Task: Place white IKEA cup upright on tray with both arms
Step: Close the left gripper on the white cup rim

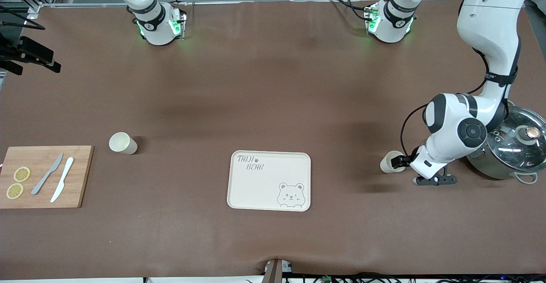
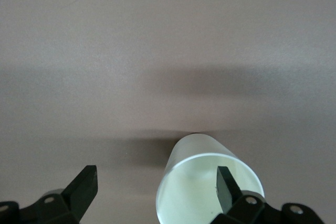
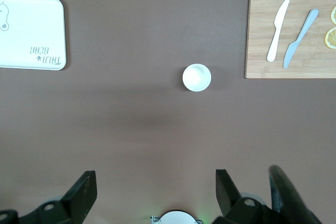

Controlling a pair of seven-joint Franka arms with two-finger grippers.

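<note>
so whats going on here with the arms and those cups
The left gripper is down at a white cup near the pot, jaws open, one finger inside the rim, not yet gripping. The right arm waits high over the table, its gripper also open. A second white cup stands upright beside the cutting board. The tray holds nothing yet.

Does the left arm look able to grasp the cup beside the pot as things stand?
Probably yes: the left gripper is open, already at the cup, one finger inside its rim. The pot stands close but apart.
</note>
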